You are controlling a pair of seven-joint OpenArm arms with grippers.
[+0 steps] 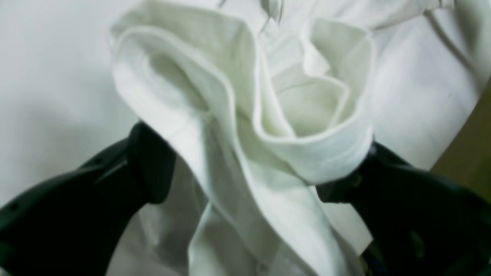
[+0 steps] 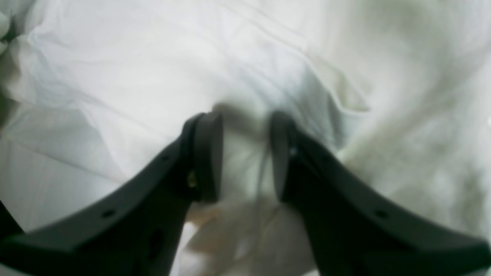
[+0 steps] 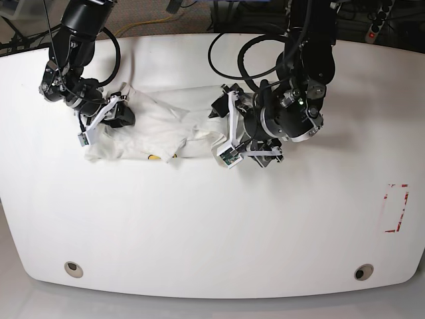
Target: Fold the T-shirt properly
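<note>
The off-white T-shirt (image 3: 166, 126) lies bunched and wrinkled at the back of the white table (image 3: 212, 226), stretched between the two arms. A small yellow spot (image 3: 153, 157) shows at its front edge. At the shirt's right end, my left gripper (image 3: 224, 131) is open. In the left wrist view its jaws (image 1: 245, 172) stand wide apart, and a rolled bunch of hem (image 1: 307, 115) sits loosely between them, resting against one finger (image 1: 345, 184). My right gripper (image 3: 118, 111) is at the shirt's left end. Its fingers (image 2: 207, 153) are shut on a raised fold of cloth (image 2: 245, 161).
A red-marked rectangle (image 3: 396, 208) is on the table at the right. Two round holes (image 3: 74, 268) (image 3: 362, 272) sit near the front edge. Black cables (image 3: 232, 60) loop behind the left arm. A brown strip (image 1: 468, 153) shows beside the cloth in the left wrist view.
</note>
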